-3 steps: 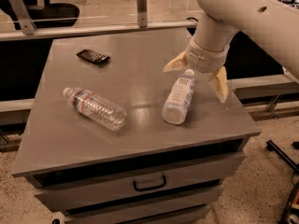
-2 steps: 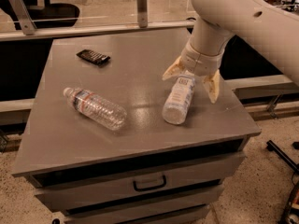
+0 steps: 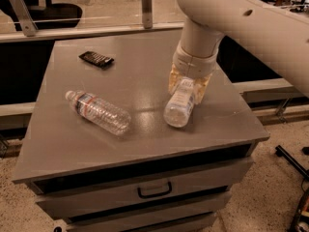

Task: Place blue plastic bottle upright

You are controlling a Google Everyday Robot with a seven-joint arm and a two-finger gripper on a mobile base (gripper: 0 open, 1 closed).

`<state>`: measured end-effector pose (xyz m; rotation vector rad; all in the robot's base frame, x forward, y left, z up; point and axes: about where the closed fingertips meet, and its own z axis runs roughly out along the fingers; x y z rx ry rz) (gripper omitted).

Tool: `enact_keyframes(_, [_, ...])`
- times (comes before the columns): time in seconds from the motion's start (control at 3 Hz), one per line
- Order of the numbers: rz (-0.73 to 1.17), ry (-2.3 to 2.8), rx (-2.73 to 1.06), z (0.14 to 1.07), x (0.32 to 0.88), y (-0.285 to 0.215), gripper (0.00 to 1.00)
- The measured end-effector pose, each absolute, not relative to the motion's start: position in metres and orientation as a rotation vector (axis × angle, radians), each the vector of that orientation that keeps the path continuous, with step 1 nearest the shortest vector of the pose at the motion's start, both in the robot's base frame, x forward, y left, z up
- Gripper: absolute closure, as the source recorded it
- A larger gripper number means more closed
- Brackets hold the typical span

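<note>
Moved: the pincer (image 3: 188, 92) has pulled its fingers (image 3: 174, 80) in from a wide spread to a narrow stance, and the blue plastic bottle (image 3: 177, 108) has slid a little to the left on the counter (image 3: 145, 139).
Pincer: hangs from the pale arm (image 3: 231, 18) over the right half of the counter, pointing down. It is closing on the cap end of the blue plastic bottle, one finger on each side.
Blue plastic bottle: lies on its side on the right half of the counter, not upright. Its base points toward the front edge and its cap end toward the back, between the fingers. The pale label wraps most of its body.
Bottle contents: the plastic is see-through, but I cannot tell whether there is any liquid inside.
Ribbed bottle (image 3: 98, 112): lies on its side on the left half of the counter, well apart from the other bottle. Its cap points to the back left, and a narrow label sits near the neck. Its contents cannot be told either.
Dark flat object (image 3: 96, 58): rests alone near the back left of the counter.
Drawers: the drawer (image 3: 154, 190) under the counter top is shut, with a handle at its middle. Two more shut fronts show below it. What is inside is hidden.
Count: two bottles, one dark flat object, three drawer fronts, one pincer.
</note>
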<state>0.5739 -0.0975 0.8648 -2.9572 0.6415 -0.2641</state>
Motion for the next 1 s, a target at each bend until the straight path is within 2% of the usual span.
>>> enact_keyframes(0.33, [-0.265, 0.650, -2.953, 0.864, 0.574, -0.097, 0.87])
enact_keyframes(0.67, [-0.312, 0.541, -2.893, 0.869, 0.580, -0.100, 1.00])
enact_keyframes(1.0, [-0.448, 0.389, -2.726, 0.891, 0.593, -0.111, 1.00])
